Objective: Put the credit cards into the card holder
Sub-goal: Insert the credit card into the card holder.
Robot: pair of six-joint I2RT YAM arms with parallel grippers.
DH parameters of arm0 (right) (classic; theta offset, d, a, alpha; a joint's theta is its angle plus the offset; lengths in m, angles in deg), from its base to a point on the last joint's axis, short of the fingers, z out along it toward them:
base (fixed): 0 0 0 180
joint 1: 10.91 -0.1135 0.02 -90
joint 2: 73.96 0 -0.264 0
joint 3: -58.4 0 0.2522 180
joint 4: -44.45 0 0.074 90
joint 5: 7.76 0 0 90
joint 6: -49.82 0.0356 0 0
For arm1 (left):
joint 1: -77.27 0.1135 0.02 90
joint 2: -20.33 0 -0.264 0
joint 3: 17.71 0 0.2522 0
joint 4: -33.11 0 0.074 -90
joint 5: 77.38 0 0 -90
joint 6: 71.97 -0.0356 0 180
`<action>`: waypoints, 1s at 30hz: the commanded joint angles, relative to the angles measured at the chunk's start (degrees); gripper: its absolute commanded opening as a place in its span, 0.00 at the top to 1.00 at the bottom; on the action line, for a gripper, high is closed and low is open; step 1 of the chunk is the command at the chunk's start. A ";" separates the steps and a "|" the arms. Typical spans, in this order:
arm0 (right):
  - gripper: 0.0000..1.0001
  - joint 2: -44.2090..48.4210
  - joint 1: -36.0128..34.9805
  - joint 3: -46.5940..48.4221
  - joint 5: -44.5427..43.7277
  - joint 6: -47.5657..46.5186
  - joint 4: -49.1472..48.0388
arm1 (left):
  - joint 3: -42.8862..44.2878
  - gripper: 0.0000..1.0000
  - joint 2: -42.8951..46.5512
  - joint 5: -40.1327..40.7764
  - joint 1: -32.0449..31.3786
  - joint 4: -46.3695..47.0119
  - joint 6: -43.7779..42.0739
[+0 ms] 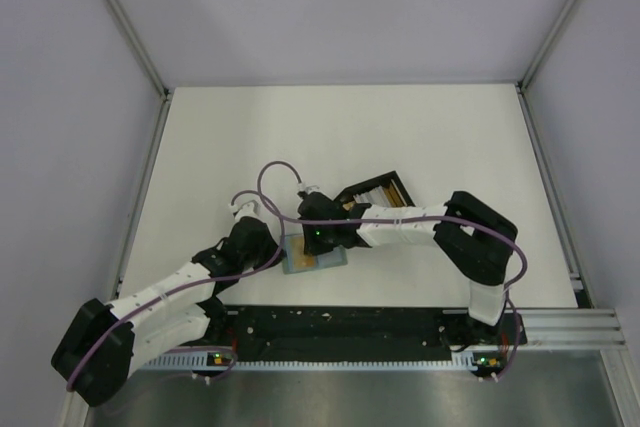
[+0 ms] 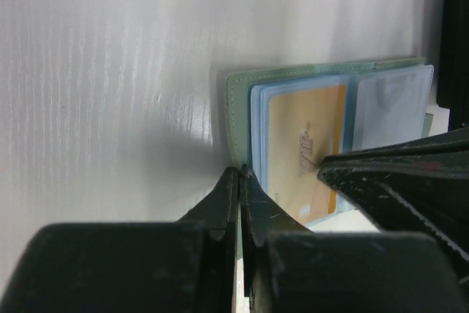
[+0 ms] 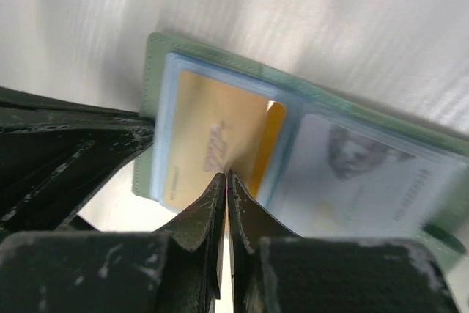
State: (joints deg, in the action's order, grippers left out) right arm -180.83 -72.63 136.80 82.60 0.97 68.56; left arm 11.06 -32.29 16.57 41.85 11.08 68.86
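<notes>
over the open holder [image 2: 236, 108], left gripper [image 2: 239, 171] and right gripper [image 3: 226, 175] are pinched closed; a crooked push could jam the card [image 3: 205, 137].

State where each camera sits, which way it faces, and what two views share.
Top external: overhead, looking down on the white table; left arm, right arm show.
Left wrist: left arm, facing the sage-green folding card holder; shut left gripper shows.
Right wrist: right arm, facing that holder; shut right gripper shows.
Shared: the holder's yellow-orange plastic card.
</notes>
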 commanded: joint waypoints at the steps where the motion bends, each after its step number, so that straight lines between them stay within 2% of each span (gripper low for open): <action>1: 0.96 3.15 0.45 0.57 -11.94 -1.15 9.06 | 0.73 1.00 0.77 1.15 -0.18 -0.78 -0.29; 5: 0.96 3.51 1.24 1.54 -14.51 -1.42 11.01 | 0.81 1.00 0.68 1.06 -0.18 -0.87 -0.38; 10: 0.94 5.96 1.16 0.93 -9.69 -2.03 6.28 | 0.90 1.00 0.77 0.98 -0.09 -0.96 -0.56; 15: 0.79 7.90 1.33 -1.97 -2.93 -0.11 -0.93 | 0.90 1.00 0.94 0.71 -0.09 -0.96 -0.55; 18: 0.65 7.03 1.68 -3.73 2.09 2.88 -4.72 | 0.99 1.00 1.12 0.63 -0.18 -0.87 -0.64; 19: 0.64 6.59 1.86 -3.82 2.80 3.32 -5.07 | 0.99 1.00 1.20 0.63 -0.09 -0.87 -0.64; 30: 0.61 3.08 2.56 -2.77 5.00 4.03 -3.94 | 0.90 1.00 1.64 0.36 -0.18 -0.60 -0.64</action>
State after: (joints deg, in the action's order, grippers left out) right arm -175.91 -70.57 132.89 85.79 4.49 65.81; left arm 11.06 -31.50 16.54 41.85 10.29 68.86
